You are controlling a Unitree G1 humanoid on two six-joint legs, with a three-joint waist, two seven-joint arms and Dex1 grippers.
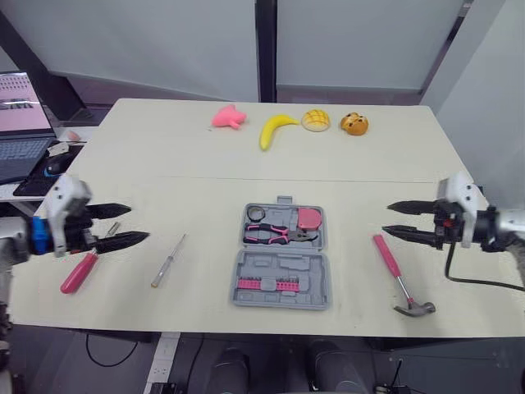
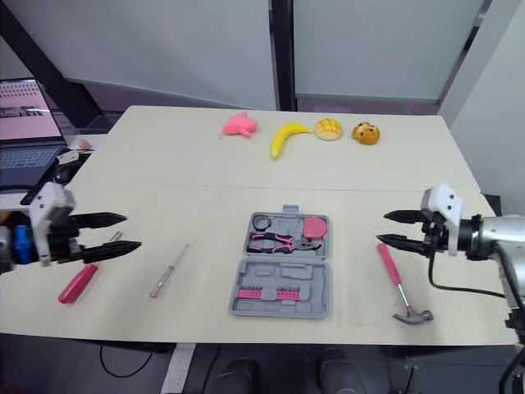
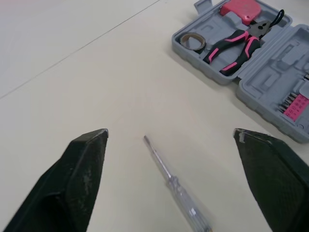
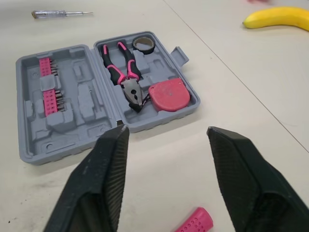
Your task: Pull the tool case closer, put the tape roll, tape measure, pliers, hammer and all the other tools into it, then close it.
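- Head views: the grey moulded-plastic tool case [image 1: 283, 264] lies open and flat near the front middle of the pale tabletop [image 1: 164, 164], one half nearer the robot and one farther.
- The farther half holds three things. These are the tape roll [image 1: 256, 213], a dark ring in one corner, the black-and-pink pliers [image 1: 279, 235], and the rounded pink tape measure [image 1: 309, 218].
- The nearer half carries a pink bit strip [image 1: 268, 285] set into its shaped recesses.
- The hammer [image 1: 399, 275], with a pink grip and a bare metal claw head, lies on the tabletop to the right of the case.
- The right gripper [image 1: 386, 218] hovers near the hammer's handle end with its fingers spread and empty.
- To the left of the case lies a slim screwdriver [image 1: 168, 261] with a clear handle.
- Farther left lies a pink-handled tool [image 1: 79, 272], close by the left gripper [image 1: 138, 223], whose fingers are also spread and hold nothing.
- A yellow banana [image 1: 276, 129] lies near the far edge, well apart from the case.
- Left wrist view: the two black tapered fingers [image 3: 84, 179] stand wide apart. The screwdriver's thin metal shaft and see-through handle lie on the tabletop between them, and the open case lies beyond.
- Right wrist view: the black fingers [image 4: 104, 179] are wide apart with the open case beyond them. The pliers, tape roll and tape measure sit in one half and the bits in the other. The ribbed pink end of the hammer handle lies between the fingers.
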